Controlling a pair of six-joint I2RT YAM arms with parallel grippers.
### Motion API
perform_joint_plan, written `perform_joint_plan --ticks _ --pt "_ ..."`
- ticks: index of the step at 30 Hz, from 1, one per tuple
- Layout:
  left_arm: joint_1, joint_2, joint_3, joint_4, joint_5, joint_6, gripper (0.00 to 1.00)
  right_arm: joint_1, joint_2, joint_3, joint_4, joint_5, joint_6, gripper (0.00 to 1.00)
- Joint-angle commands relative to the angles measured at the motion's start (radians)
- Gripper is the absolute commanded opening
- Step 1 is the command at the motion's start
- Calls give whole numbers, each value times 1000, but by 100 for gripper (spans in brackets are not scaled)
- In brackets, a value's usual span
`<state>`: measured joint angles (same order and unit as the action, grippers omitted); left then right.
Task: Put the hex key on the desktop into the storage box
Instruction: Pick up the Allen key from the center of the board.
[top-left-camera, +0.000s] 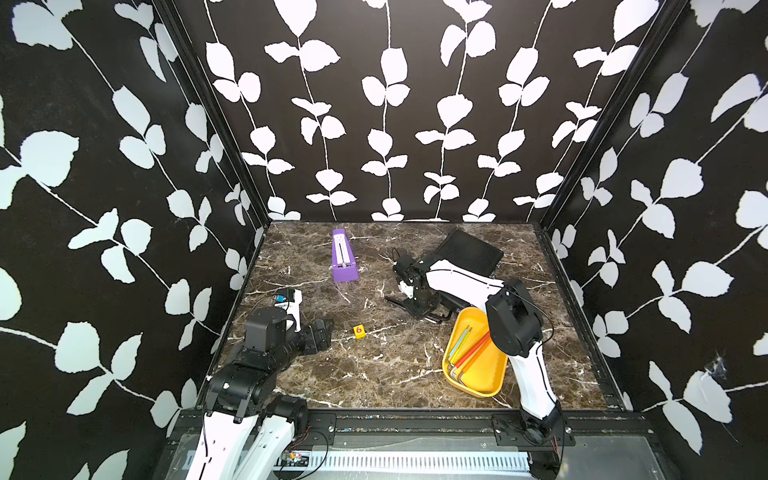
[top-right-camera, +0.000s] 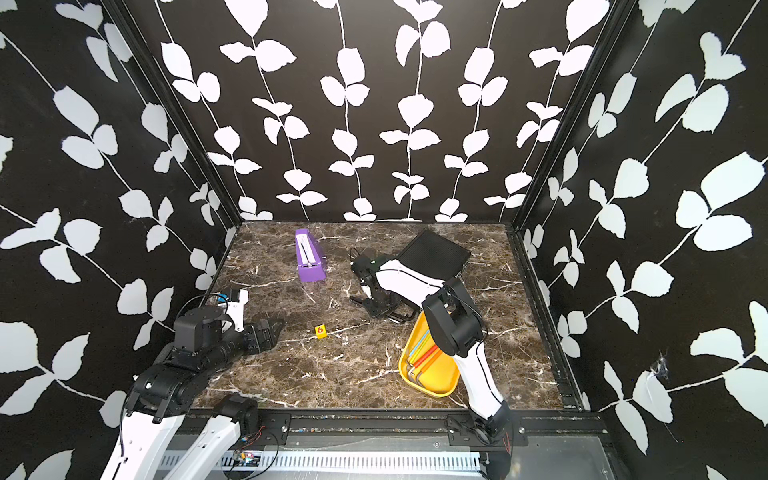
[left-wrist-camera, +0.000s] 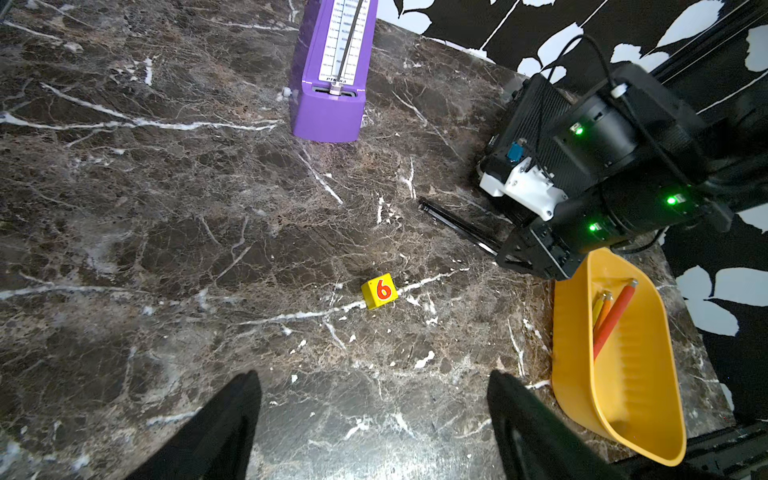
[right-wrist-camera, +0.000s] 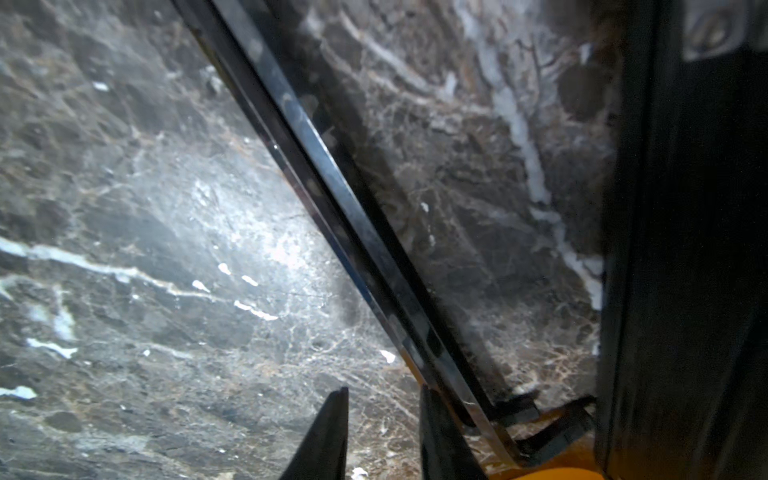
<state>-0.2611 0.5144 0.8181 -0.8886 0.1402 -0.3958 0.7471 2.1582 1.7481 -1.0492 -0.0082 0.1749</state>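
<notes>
A black rail (top-left-camera: 415, 420) is running along the near edge of the desk (top-left-camera: 374, 376), and patterned walls are closing in its left, far and right sides. At near left the left end effector (top-left-camera: 322, 332) is hanging low, its jaws spread wide with nothing between them. At near right the storage box (top-left-camera: 488, 372) is sitting with coloured hex keys (top-left-camera: 469, 347) inside, and the right arm (top-left-camera: 513, 324) is bending over its far right part. Between the two, a broad bare stretch of desk is lying open, broken only by a small yellow cube (top-left-camera: 359, 330).

Past the cube, right of centre, the black hex key (right-wrist-camera: 351, 224) is lying flat on the desk, its long shaft pointing left and its bent end just beside the box's far corner. The right end effector (right-wrist-camera: 383, 390) is pointing down at it with its jaws narrowly apart. The gap is showing only desk, and the shaft is running just beside one fingertip (right-wrist-camera: 444, 436).

Farther back, a purple metronome (top-left-camera: 345, 259) is standing left of centre and a black ribbed case (top-left-camera: 469, 249) is sitting at far right, with open desk between them.
</notes>
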Motion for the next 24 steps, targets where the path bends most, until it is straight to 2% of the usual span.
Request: perform_joint_plan --ticks 1,8,19,24 --pt "-3 9 1 0 -6 -1 86 3 29 34 -44 44 -27 32" --pt "-3 13 1 1 -2 0 86 4 66 53 -45 57 -57 32" --pt "-3 18 1 2 5 2 86 25 136 110 -91 152 -138 34" --pt "-3 21 1 2 7 2 86 50 154 114 -88 113 -201 34"
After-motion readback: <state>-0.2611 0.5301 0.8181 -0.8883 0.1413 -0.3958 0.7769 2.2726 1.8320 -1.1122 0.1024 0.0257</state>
